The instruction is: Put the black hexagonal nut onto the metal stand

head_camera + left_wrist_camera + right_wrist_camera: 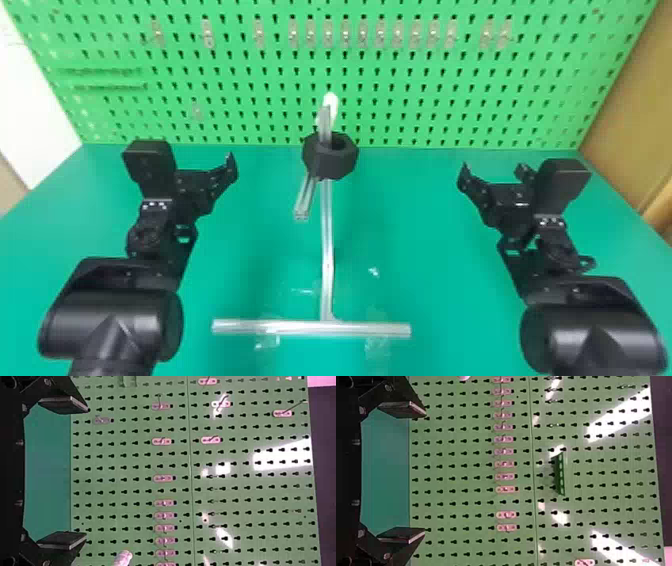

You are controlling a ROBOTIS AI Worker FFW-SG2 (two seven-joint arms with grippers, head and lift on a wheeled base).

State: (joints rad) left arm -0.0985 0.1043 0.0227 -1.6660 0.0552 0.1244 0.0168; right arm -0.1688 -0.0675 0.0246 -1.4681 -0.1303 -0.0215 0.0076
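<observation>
Nearest you, smooth black arms with rounded casings reach in over the matte teal tabletop (pixel 240 270), your left arm (pixel 115 320) on the left and your right arm (pixel 595 330) on the right. Between them lies the straight, silvery metal crossbar (pixel 310 328) of the stand, with shiny clear tape patches (pixel 377 345) just by it. From its middle a slim, grooved metal post (pixel 327 240) runs away from you.

Farther along, your left gripper (pixel 202 182) is empty; its flat black fingers (pixel 63 540) stand wide apart in the left wrist view. Your right gripper (pixel 492 176) is empty too, with its flat fingers (pixel 401 534) spread in the right wrist view. Both are well apart from the stand.

Between the grippers, a short grooved metal bar (pixel 306 197) slants toward you from just under the chunky black hexagonal nut (pixel 327 162). You have that nut up on the stand: its faces are dull and flat, and the metal shows at its round hole and above it. Beyond the nut you see a rounded white tip (pixel 330 100).

At the back stands the green pegboard (pixel 425 100), punched with rows of keyhole slots and carrying small, translucent oblong plates (pixel 328 32).
</observation>
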